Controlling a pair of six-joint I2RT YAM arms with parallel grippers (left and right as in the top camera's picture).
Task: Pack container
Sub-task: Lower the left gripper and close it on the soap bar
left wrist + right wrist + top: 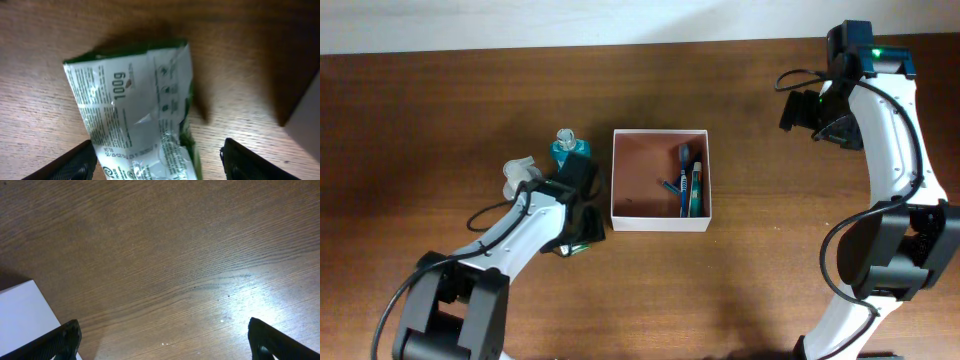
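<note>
Black fingertips (75,161) of the left hand (160,162) are framing the bottom of the left wrist view. They are spreading wide to either side of a crinkled sachet and are gripping nothing.

Beneath everything, the dark wooden counter (440,110) is carrying the whole scene. The container (660,223) is sitting at its middle, open side up, just beside the left hand (582,238) on that hand's right. Two slim blue and teal items (688,180), toothbrushes by the look, are lying along its right wall.

The green-and-white sachet (135,100) is lying flat on the counter between the left fingers, marked 100g. The teal bottle (570,150) is standing upright near the container's far left corner, close to the left arm. A pale clear-topped item (520,170) is sitting just left of it.

The right hand (167,340) is hanging wide open and empty over bare wood, well apart from the container.

The sachet looks flat and slick, so closing fingers may skid over it or catch only a fold. It could then slip out during the short carry. The thin-walled container looks light, and with the hand working so near, a brush against its wall could shove it. A swing of the arm could likewise topple the bottle.
</note>
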